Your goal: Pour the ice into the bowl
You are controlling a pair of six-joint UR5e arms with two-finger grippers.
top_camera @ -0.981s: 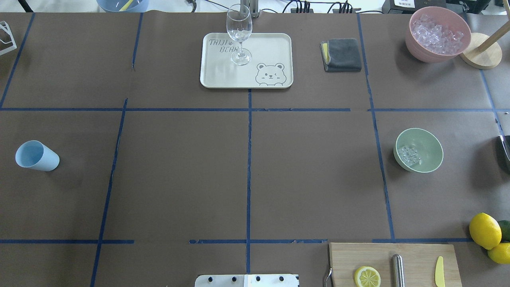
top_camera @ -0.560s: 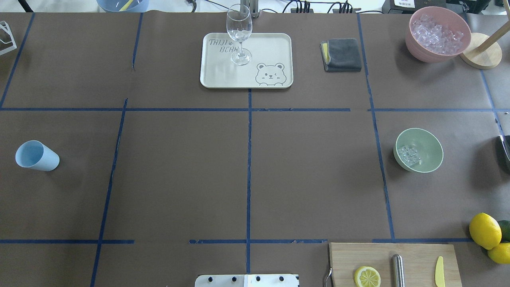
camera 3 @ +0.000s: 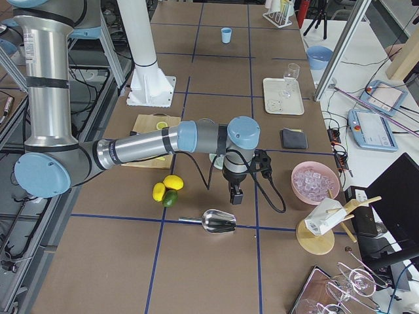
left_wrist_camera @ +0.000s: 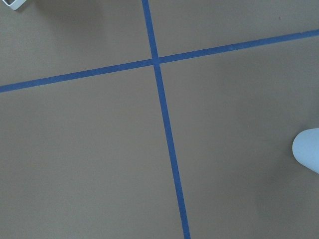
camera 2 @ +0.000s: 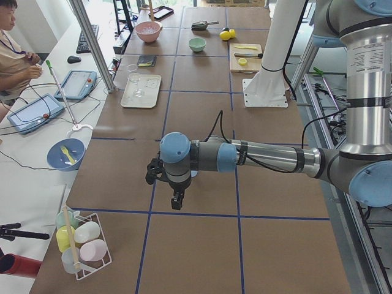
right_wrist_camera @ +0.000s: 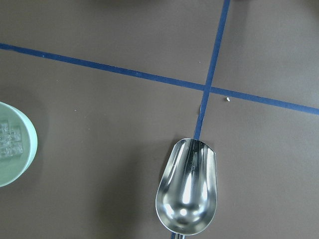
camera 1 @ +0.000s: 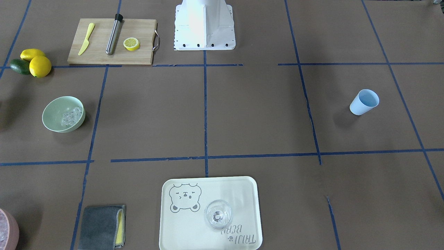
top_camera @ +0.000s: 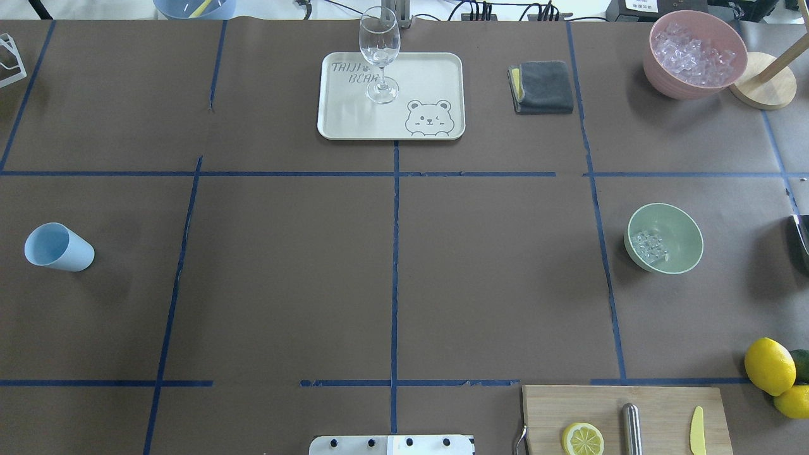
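Note:
The pale mint-green bowl [top_camera: 681, 230] stands upright at the table's right side, with a handful of clear ice [top_camera: 648, 246] cubes inside; it also shows in the front view as bowl [camera 1: 52, 116] with ice [camera 1: 71, 116]. A light blue cup [top_camera: 59, 247] stands at the far left. The left gripper [camera 2: 176, 202] appears only in the exterior left view, hanging above the table; I cannot tell whether it is open or shut. Only the exterior right view shows the right gripper [camera 3: 234, 195], which hangs over the table beside a metal scoop [camera 3: 219, 222]; I cannot tell its state either.
A pink bowl [top_camera: 657, 63] of crushed ice sits at the back right, next to a wooden stand. A tray [top_camera: 430, 69] carries a wine glass [top_camera: 379, 54]. A grey cloth [top_camera: 542, 86], a cutting board [top_camera: 663, 404] and lemons [top_camera: 769, 365] are also out.

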